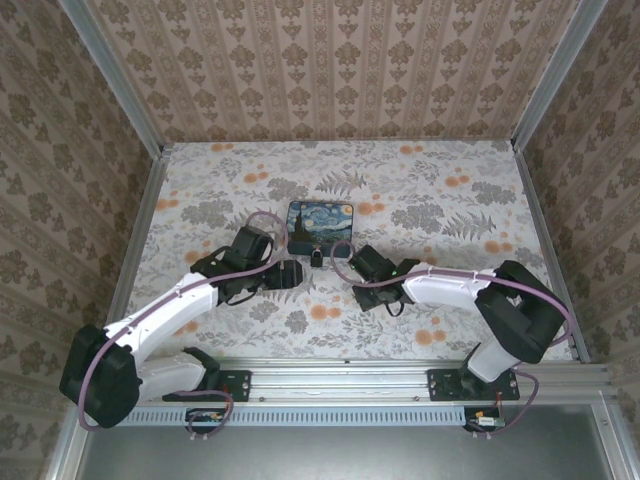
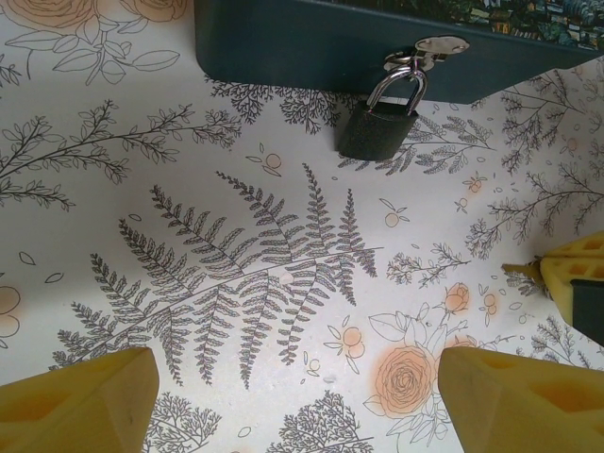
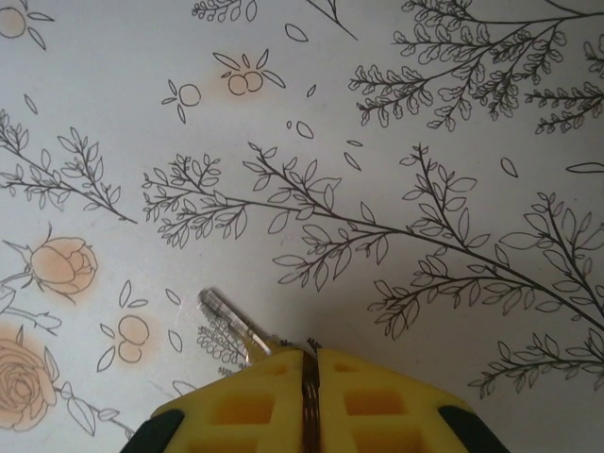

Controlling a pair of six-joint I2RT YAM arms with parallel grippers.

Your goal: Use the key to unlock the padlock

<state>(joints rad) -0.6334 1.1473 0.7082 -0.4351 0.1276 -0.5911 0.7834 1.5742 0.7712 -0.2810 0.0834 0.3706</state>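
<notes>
Firmly closed at the bottom edge of its wrist view, the right gripper (image 3: 311, 363) pinches the key (image 3: 229, 319), whose pale blade pokes out toward the upper left. The left gripper (image 2: 297, 368) is spread wide and holds nothing, its fingers in the bottom corners of its own view. Farther up, right of centre, the padlock (image 2: 376, 132) is shackled to the hasp of the blue tin (image 2: 302, 47). Best, I judge, to lift the key without letting it swivel, steady the padlock's body with the left fingers, then line blade and keyhole up before pushing.
</notes>
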